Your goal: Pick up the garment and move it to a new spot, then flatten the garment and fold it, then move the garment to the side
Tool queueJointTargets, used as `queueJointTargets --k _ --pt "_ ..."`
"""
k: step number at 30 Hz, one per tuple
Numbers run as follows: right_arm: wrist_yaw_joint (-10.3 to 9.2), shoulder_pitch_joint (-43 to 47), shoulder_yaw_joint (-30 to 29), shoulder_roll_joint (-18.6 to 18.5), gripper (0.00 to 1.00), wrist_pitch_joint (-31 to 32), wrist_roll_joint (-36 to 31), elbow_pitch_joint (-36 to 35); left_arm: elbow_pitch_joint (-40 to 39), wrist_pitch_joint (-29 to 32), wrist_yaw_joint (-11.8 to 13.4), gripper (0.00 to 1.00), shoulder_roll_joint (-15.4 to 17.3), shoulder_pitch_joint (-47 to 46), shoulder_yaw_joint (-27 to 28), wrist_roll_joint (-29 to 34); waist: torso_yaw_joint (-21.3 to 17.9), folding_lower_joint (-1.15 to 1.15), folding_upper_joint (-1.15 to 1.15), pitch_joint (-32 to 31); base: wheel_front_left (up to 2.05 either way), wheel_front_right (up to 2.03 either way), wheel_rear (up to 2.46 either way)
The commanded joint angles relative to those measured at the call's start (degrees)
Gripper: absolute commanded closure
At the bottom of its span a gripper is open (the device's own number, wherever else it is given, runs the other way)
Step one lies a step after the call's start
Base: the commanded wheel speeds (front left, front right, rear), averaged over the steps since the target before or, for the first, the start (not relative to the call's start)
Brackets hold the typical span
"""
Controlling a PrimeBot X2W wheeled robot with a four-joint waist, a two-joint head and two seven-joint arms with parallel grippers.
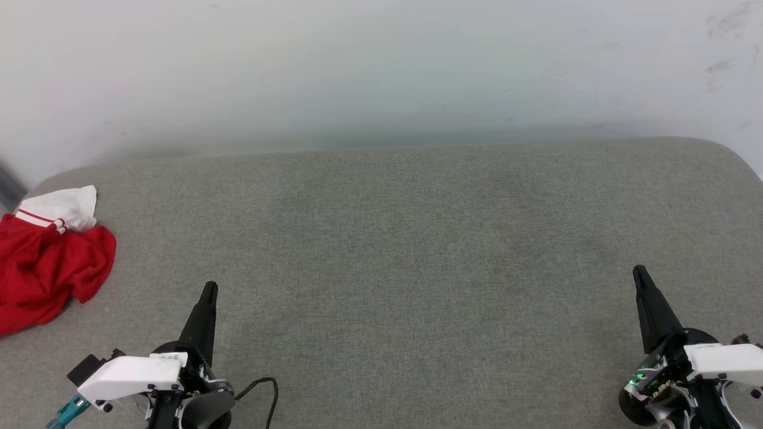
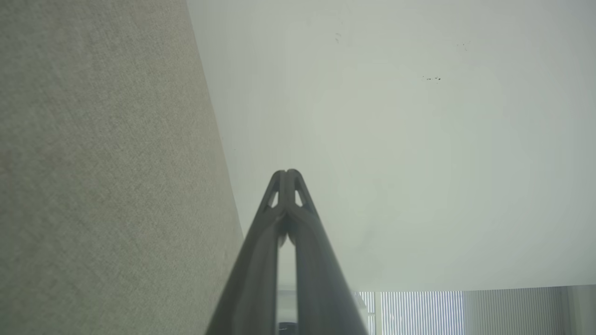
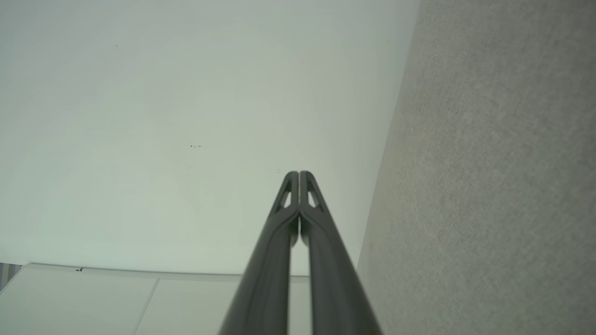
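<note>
The garment [image 1: 47, 268] lies crumpled at the far left edge of the grey fabric surface [image 1: 417, 268], red with a white sleeve edged in thin red stripes on top; part of it runs past the head view's left border. My left gripper [image 1: 209, 288] hovers at the lower left, to the right of the garment and apart from it, fingers pressed together and empty. At the lower right my right gripper [image 1: 639, 271] is likewise shut and empty. Both wrist views show the closed fingertips, left [image 2: 287, 173] and right [image 3: 298, 174], against a pale wall.
A white wall [image 1: 381, 65] rises behind the grey surface, with a few dark scuffs at the upper right. The surface's corners are rounded at the far left and far right. A black cable [image 1: 265, 390] loops beside the left wrist.
</note>
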Motion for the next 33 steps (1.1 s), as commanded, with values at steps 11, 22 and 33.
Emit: queueJointTargets --k 11,22,33 --pt "-0.02 -0.7 0.0 0.2 1.00 0.1 -0.3 0.0 0.0 0.1 -0.1 1.00 -0.1 -0.4 0.2 0.2 0.0 0.00 0.00 0.0 0.00 0.00 0.00" --pt "-0.02 -0.7 0.0 0.2 1.00 0.1 -0.3 0.0 0.0 0.1 -0.1 1.00 -0.1 -0.4 0.2 0.1 0.0 0.00 0.00 0.0 0.00 0.00 0.00" --pt "-0.01 1.4 0.5 0.0 0.00 -1.9 -1.1 0.9 -0.7 -2.0 0.0 0.00 -0.1 1.5 -0.5 0.8 0.0 0.00 0.00 0.0 0.00 0.00 0.00"
